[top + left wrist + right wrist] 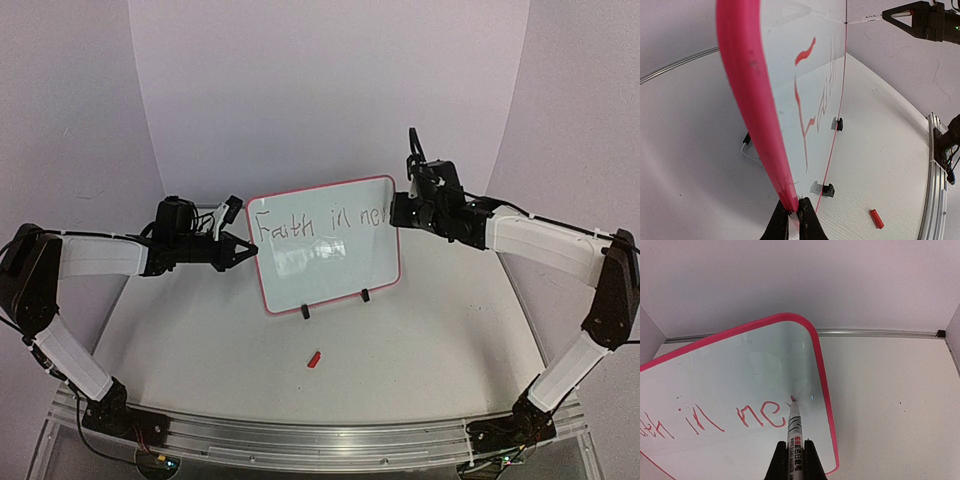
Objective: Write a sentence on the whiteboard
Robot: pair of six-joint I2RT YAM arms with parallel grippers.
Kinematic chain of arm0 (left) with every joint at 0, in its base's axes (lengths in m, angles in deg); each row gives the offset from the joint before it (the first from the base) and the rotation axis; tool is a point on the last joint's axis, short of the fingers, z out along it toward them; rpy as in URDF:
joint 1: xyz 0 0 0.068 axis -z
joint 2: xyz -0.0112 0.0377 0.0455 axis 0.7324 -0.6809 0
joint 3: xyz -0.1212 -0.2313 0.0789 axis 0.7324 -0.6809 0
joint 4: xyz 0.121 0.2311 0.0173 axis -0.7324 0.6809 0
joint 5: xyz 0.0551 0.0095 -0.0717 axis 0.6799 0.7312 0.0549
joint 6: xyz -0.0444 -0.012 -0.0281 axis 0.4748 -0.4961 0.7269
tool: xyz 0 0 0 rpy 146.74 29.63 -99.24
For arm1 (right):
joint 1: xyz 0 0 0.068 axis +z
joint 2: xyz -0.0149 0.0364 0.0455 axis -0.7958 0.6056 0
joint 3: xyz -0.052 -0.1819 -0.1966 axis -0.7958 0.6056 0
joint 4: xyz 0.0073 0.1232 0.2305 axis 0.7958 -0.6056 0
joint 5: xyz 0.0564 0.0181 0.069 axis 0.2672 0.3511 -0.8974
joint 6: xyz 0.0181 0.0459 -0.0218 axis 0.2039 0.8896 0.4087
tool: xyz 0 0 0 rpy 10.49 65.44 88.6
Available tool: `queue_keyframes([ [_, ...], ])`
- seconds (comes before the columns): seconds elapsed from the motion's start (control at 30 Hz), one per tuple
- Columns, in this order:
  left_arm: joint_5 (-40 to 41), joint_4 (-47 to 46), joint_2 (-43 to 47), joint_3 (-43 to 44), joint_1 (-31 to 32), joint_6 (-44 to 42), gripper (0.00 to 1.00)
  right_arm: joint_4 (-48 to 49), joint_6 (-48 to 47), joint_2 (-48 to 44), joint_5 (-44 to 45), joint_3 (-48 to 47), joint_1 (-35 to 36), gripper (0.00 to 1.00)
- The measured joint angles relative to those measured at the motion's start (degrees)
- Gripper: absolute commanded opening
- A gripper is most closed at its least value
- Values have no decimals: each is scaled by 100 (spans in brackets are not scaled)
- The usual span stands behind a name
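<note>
Top external view is showing the whiteboard (325, 270) standing on its black feet (305, 312) at the middle of the table (440, 350). Its long axis is running from 9 to 3 o'clock, lifting slightly toward 2, and its written face is looking toward 6, at the arm bases. The sentence (318, 222) is sitting along the top edge, reading "Faith in ne" plus a letter partly hidden. The left gripper (243, 250) is meeting the board at its 9 o'clock edge and the right gripper (398, 212) at its 3 o'clock edge. A small red cap (314, 359) is lying toward 6 o'clock, apart from the board.

Left wrist view is showing that gripper's fingers pinched onto the pink rim, with the board seen edge-on.

Right wrist view is showing the right gripper clamped on a marker (795, 422). The barrel is pointing from 6 to 12 o'clock, and the tip is touching the face just beside the rim.

Little room is remaining on this line. The letter is calling for light, even pressure while the left clamp is resisting the push. The next word probably belongs on a second line, starting near the 9 o'clock edge.
</note>
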Motion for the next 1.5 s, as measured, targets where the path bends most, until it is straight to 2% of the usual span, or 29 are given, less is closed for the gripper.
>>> queue_keyframes([
  [0.63, 0, -2, 0, 0, 0, 0, 0, -76, 120, 0, 127, 367, -9, 0],
  [1.03, -2, 0, 0, 0, 0, -2, 0, -162, -59, 13, 184, -107, -20, 0],
  [1.5, -4, 0, 0, 0, 0, 0, 0, -170, -72, 2, 151, -129, -22, 0],
])
